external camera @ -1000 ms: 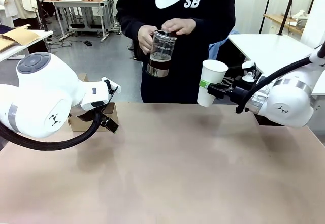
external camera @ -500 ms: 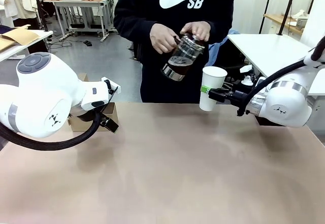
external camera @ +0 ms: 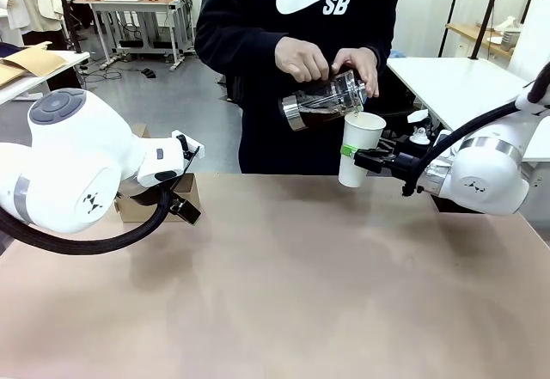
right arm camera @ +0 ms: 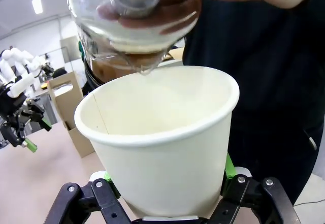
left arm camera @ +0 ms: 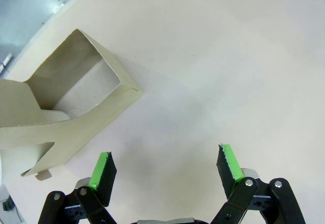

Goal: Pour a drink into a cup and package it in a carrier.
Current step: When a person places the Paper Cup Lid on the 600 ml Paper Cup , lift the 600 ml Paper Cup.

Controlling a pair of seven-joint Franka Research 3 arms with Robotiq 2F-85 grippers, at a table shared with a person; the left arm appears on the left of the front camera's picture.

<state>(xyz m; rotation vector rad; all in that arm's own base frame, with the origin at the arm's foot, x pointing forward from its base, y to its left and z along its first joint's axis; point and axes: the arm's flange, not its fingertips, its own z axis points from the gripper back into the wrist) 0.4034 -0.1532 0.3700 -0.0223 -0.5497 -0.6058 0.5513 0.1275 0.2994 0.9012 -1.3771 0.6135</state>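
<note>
The white paper cup (external camera: 357, 149) stands upright and lidless above the table's far right, with my right gripper (external camera: 368, 161) shut on its lower half. The person's hands tip the clear glass jug (external camera: 325, 104) so that its spout sits over the cup's rim. The dark brown drink (right arm camera: 109, 69) lies in the tilted jug (right arm camera: 134, 23). The inside of the cup (right arm camera: 162, 148) looks white, and no stream shows. My right gripper (right arm camera: 165, 191) clamps the cup from both sides. My left gripper (left arm camera: 165, 163) hangs open over bare table beside the brown cardboard carrier (left arm camera: 61, 107), which also shows at the far left (external camera: 163, 200).
The person stands at the far edge of the tan table (external camera: 284, 284), leaning toward the right. A dark box (external camera: 454, 204) sits behind my right arm. A white side table (external camera: 455, 78) stands at the back right.
The person swung the jug right from chest height and tipped it nearly flat, spout over the cup. My right gripper lowered the cup slightly. My left arm stayed put.
</note>
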